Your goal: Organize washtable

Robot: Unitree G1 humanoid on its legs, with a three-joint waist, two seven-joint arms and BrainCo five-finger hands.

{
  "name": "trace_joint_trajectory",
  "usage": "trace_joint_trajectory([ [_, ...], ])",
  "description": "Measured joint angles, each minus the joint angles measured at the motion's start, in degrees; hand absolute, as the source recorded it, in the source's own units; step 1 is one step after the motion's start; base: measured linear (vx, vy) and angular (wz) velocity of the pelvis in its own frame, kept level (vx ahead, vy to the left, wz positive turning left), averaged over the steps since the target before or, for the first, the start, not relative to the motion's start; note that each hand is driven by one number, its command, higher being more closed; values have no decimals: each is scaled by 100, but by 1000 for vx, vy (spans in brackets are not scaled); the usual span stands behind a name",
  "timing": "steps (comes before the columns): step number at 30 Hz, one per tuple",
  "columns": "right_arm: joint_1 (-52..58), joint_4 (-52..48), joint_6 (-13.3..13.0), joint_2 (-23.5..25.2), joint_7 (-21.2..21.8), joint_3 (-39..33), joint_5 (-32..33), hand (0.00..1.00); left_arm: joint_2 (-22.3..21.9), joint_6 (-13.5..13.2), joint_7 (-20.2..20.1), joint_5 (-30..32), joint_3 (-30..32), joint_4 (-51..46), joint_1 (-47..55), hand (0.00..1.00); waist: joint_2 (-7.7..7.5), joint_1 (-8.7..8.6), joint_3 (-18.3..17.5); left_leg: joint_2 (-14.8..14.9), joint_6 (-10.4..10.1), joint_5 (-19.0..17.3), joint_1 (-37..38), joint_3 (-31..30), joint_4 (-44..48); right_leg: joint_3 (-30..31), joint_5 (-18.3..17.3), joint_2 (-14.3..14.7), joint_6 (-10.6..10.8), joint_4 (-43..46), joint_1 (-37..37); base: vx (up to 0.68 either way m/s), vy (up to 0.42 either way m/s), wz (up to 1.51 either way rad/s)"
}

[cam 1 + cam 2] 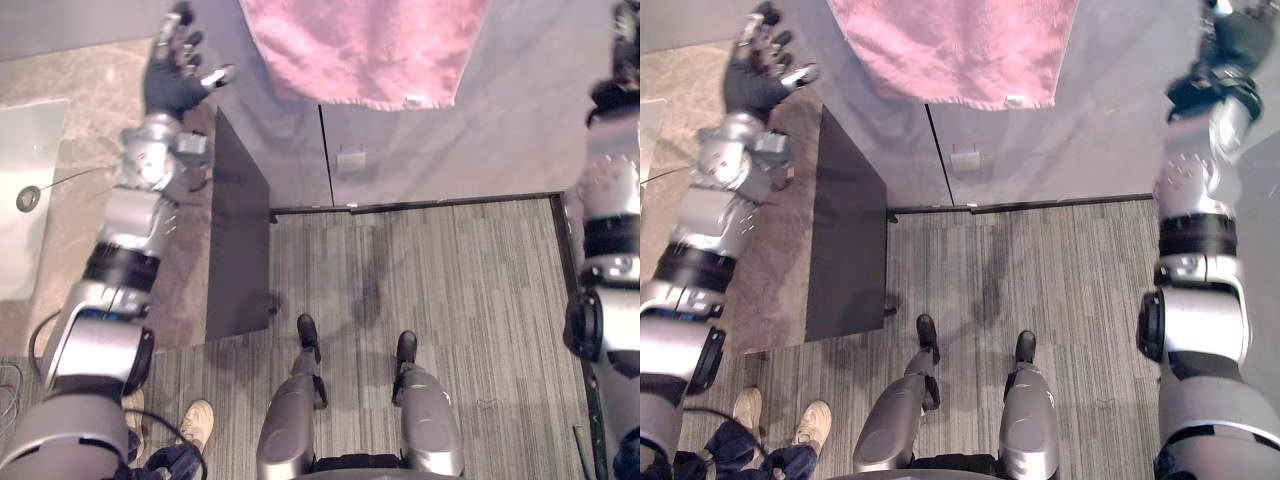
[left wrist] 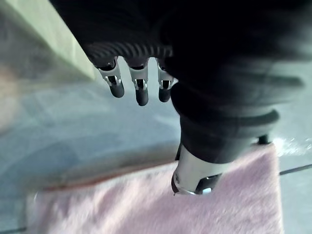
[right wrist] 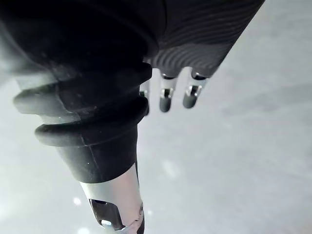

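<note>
The robot is holding both arms up, the left one over the beige counter (image 1: 540,70). The pink towel (image 1: 360,50), which I am judging to be the thing to put in order, is hanging spread out in the middle. Its lower hem is hanging down against the grey panels. No hand is touching it. The left hand (image 1: 175,70) is hovering just beside the towel's left edge with its fingers (image 2: 141,90) straight and relaxed and its thumb standing out, so it is open and carrying nothing. The right hand (image 1: 1230,45) is hovering well apart from the towel on the right, in front of bare grey surface, and it is also showing loose fingers with nothing between them. The step in hand seems to be the approach to the towel, and the grasp is not yet made. To do it well, each hand should be going to its own corner, the right one travelling farther inward. The fingers should be pressing flat first, so that the thumb can pinch only one layer of cloth. Soft terry is likely to be bunching and sliding, so both hands should be closing at the same moment and lifting evenly. The left arm should be keeping away from the pale basin (image 1: 30,150) and the dark panel (image 1: 240,240) beside it.
</note>
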Motion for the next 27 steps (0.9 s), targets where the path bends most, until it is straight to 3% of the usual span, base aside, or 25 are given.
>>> trace_joint_trajectory([
  [4, 1142, -875, -171, 108, -233, -1176, -228, 0, 36, 42, 0, 257, 1083, -558, 1068, 0, -61, -25, -23, 61, -49, -38, 114, 7, -1, 24, 57, 93, -36, -311, 244, 47, -73, -4],
  [7, 1919, -1159, -189, 368, -264, -1607, -299, 0, -42, 142, -5, 418, 1536, -645, 1807, 0, -231, -37, -273, 101, -87, -125, 157, 11, -3, 87, 136, 176, -30, -621, 376, 66, -70, -13],
  [12, 3009, -1662, -36, 872, -191, -1833, -685, 0, -686, 254, -15, 474, 1748, -730, 2407, 0, -490, -137, -805, 90, -90, -201, 264, 21, -4, 81, 186, 193, -4, -838, 581, 97, -54, -1],
  [16, 3811, -2173, 215, 1291, 25, -1927, -932, 0, -1192, 306, -80, 590, 1755, -1331, 3047, 0, -563, -292, -1176, 83, -125, -236, 434, 28, -4, 80, 167, 191, -20, -849, 753, 87, -35, -1],
  [22, 5050, -2860, 457, 2302, 284, -2376, -1342, 0, -2084, 346, -276, 812, 1905, -1859, 3811, 0, -508, -511, -1586, 129, -172, -441, 887, 261, -11, 258, -65, 190, -72, -606, 901, -20, -15, -18],
  [23, 5346, -2927, 561, 2560, 335, -2441, -1411, 0, -2267, 348, -276, 813, 1978, -1946, 4050, 0, -522, -604, -1703, 136, -238, -566, 957, 345, -13, 296, -142, 174, -44, -569, 909, -89, 32, -29],
  [24, 5698, -2956, 607, 2900, 411, -2543, -1525, 0, -2406, 354, -286, 819, 1971, -1970, 4278, 0, -694, -618, -1873, 56, -251, -613, 980, 500, 180, 331, -144, -23, -52, -639, 890, -40, 54, -42],
  [25, 5881, -3003, 656, 3065, 429, -2616, -1546, 0, -2495, 358, -286, 828, 1954, -1978, 4370, 0, -738, -615, -1919, 13, -187, -690, 979, 595, 563, 395, -143, -84, -53, -644, 912, 93, 57, -54],
  [26, 6310, -3275, 758, 3418, 502, -2678, -1580, 0, -2655, 372, -287, 891, 1874, -2006, 4540, 0, -692, -597, -2018, 55, -100, -998, 956, 650, 749, 435, -138, -62, -41, -627, 976, 55, 25, -43],
  [27, 6648, -3462, 775, 3792, 527, -2698, -1603, 0, -2771, 421, -342, 966, 1805, -2028, 4617, 0, -675, -668, -2073, 29, -88, -1071, 1177, 718, 395, 469, -176, -48, 5, -574, 1016, 5, 36, -30],
])
